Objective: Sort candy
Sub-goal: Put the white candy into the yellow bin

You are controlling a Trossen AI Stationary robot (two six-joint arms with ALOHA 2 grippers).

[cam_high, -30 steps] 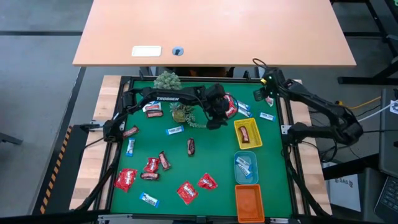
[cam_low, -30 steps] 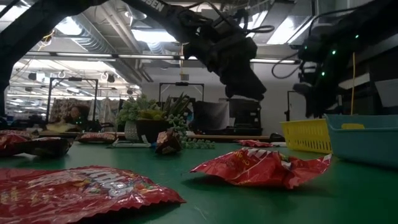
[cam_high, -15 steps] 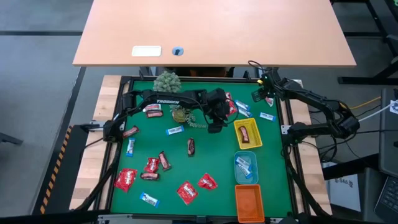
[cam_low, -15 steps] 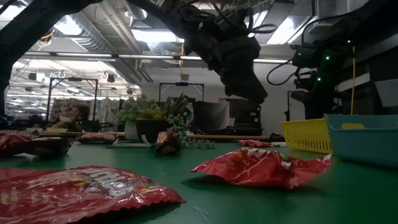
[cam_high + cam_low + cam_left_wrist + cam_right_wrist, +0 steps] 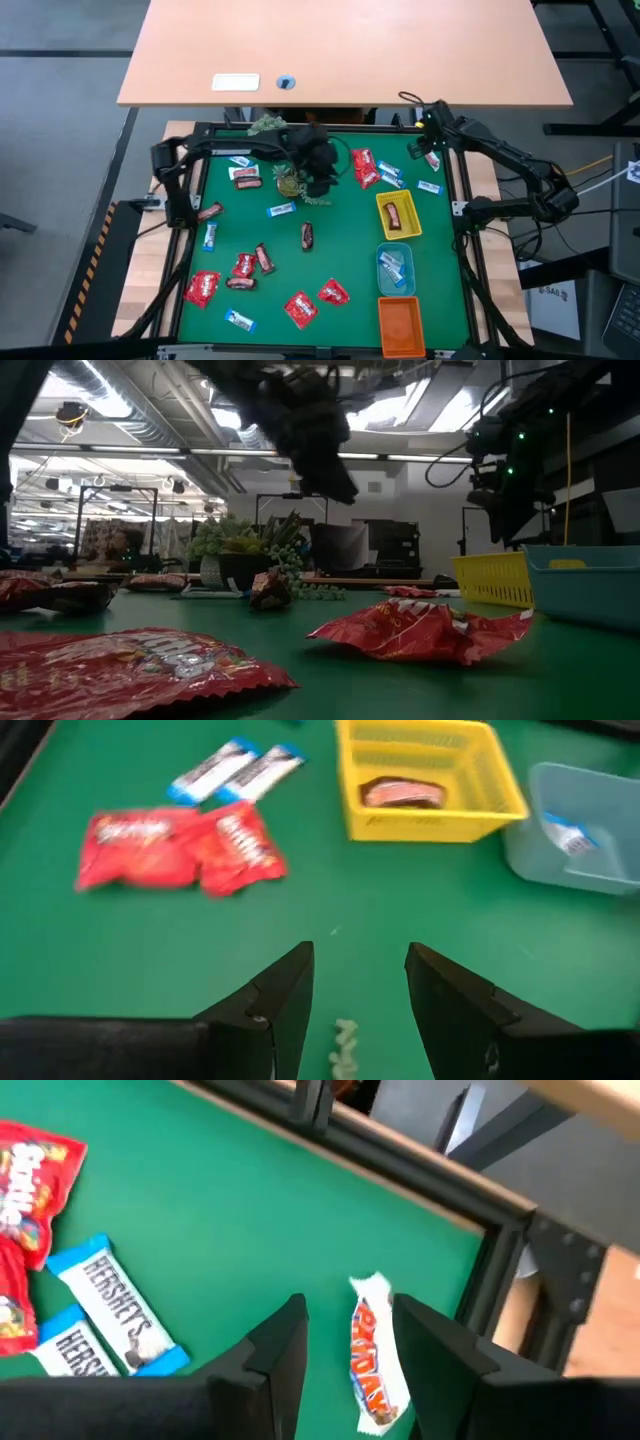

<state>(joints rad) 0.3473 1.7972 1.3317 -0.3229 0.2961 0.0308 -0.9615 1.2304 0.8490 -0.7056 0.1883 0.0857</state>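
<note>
The left arm [image 5: 300, 150] is hiding part of the small plant [image 5: 290, 180] under it. Beside the yellow basket [image 5: 430, 780], the blue bin [image 5: 575, 830] is getting cut off at the edge.

mat [image 5: 340, 255] green | my trays: yellow tray [image 5: 398, 215], blue tray [image 5: 395, 270], orange tray [image 5: 401, 327] | red packets [image 5: 180, 848] | blue-and-white wrappers [image 5: 115, 1315]

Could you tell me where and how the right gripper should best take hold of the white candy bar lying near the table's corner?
Grip the white candy bar across its narrow middle, coming straight down. It lies flat on the green mat, long and thin, and already sits in line with the gap of the open right gripper. The crimped ends are likely too flimsy to hold, and the frame rail beside it leaves little room for a sideways approach.
</note>
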